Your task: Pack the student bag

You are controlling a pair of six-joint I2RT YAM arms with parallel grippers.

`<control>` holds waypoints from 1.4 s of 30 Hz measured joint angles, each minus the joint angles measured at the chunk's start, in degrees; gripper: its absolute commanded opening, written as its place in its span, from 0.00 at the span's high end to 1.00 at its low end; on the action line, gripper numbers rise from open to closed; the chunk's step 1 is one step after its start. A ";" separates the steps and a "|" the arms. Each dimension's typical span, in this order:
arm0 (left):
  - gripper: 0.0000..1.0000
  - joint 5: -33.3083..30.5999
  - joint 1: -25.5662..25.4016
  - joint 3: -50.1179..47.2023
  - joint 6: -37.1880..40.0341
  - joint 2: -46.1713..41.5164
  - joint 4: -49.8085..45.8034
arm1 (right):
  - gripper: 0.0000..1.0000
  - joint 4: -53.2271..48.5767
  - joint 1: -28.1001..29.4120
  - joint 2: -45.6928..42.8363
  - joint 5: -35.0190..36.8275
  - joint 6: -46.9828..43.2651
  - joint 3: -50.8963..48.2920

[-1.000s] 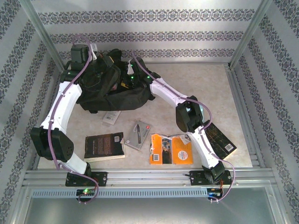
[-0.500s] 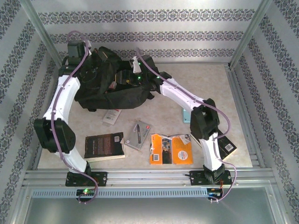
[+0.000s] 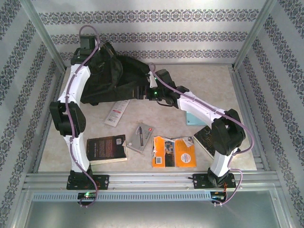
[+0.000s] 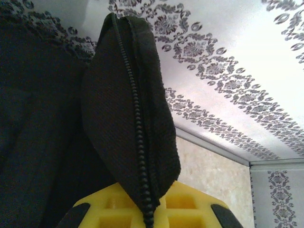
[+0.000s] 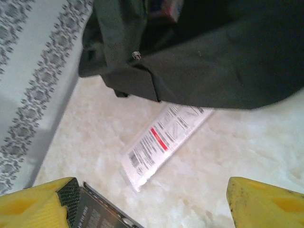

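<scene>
The student bag (image 3: 118,78) slumps at the far left of the table (image 3: 213,85). The left gripper (image 4: 147,209) is clamped tight on a zippered fold of its edge, lifted off the surface, and the left arm (image 3: 71,95) stands tall, reaching into the far-left corner. The right gripper (image 5: 147,190) hangs just off the bag's near-right side, fingers spread wide with nothing between them and a white packet (image 5: 161,142) lying ahead by the bag's near edge. The right arm (image 3: 204,109) is bent at the elbow, forearm stretched leftward.
</scene>
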 measured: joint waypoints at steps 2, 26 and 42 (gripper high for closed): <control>0.56 0.15 -0.83 -0.15 0.42 -0.02 -1.20 | 0.20 -0.28 0.00 -0.83 0.66 -0.39 -1.99; 0.36 -3.08 -7.34 -50.18 6.34 -18.95 0.55 | 0.23 0.11 -2.99 -8.04 2.93 -1.18 -15.47; 0.34 -7.89 -11.98 -42.69 13.33 -5.62 1.22 | 0.23 1.84 -4.50 -8.04 2.23 -1.11 -19.06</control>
